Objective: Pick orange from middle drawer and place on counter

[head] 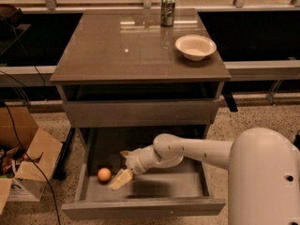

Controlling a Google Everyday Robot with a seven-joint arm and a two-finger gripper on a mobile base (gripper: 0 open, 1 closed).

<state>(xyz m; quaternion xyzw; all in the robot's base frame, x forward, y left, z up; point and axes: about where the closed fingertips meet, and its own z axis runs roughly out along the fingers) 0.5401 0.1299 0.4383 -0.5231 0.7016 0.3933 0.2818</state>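
Note:
The orange (104, 174) lies on the floor of the open middle drawer (168, 184), near its left wall. My gripper (122, 167) is inside the drawer, just right of the orange and a little apart from it. Its cream fingers (120, 179) are spread open and hold nothing. My white arm reaches in from the right. The glossy brown-grey counter (131, 50) tops the cabinet above the drawer.
A white bowl (195, 46) sits at the counter's right side and a green can (167, 11) stands at its back edge. A taller shut drawer front (140, 112) hangs above the open drawer. An open cardboard box (26, 165) stands on the floor at left.

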